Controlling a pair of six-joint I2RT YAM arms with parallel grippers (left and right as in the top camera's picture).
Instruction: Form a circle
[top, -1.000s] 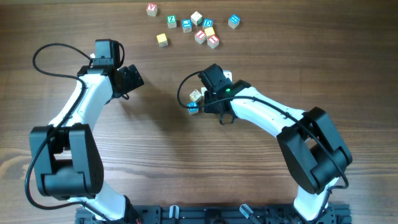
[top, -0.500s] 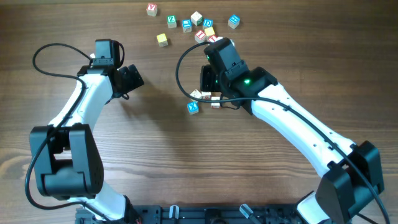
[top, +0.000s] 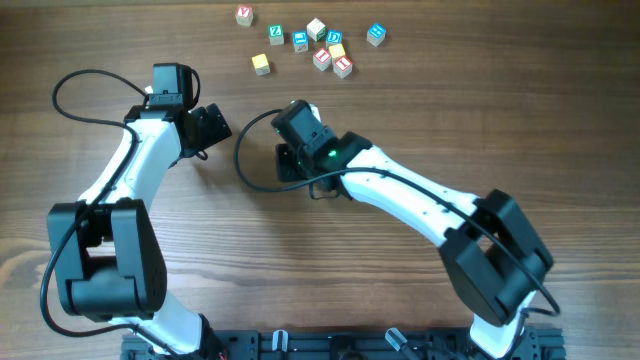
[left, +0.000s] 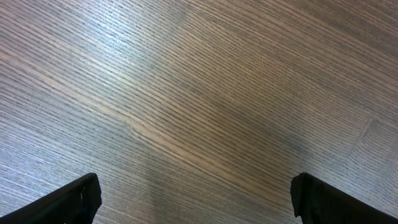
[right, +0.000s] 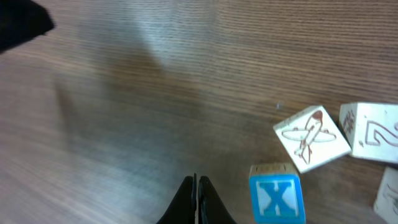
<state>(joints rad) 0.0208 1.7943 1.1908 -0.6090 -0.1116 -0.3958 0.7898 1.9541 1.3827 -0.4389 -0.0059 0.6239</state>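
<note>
Circle (right: 336, 148), unfinished: only an arc of small letter cubes shows, lower right of the right wrist view. It takes in a blue "X" cube (right: 277, 194), a plane-printed cube (right: 308, 134) and a white cube (right: 373, 134). From overhead the group is hidden under the right arm, centre frame.

Right gripper (right: 195, 186): fingers pressed together, nothing between them, just left of the blue "X" cube. Probably used as a blunt pusher to nudge cubes into the ring.

Left gripper (top: 211, 124): fingers spread wide, empty, over bare table (top: 450, 100) at centre left, seemingly parked clear.

Spare cubes (top: 322, 58): loose cluster, top centre, well apart.
</note>
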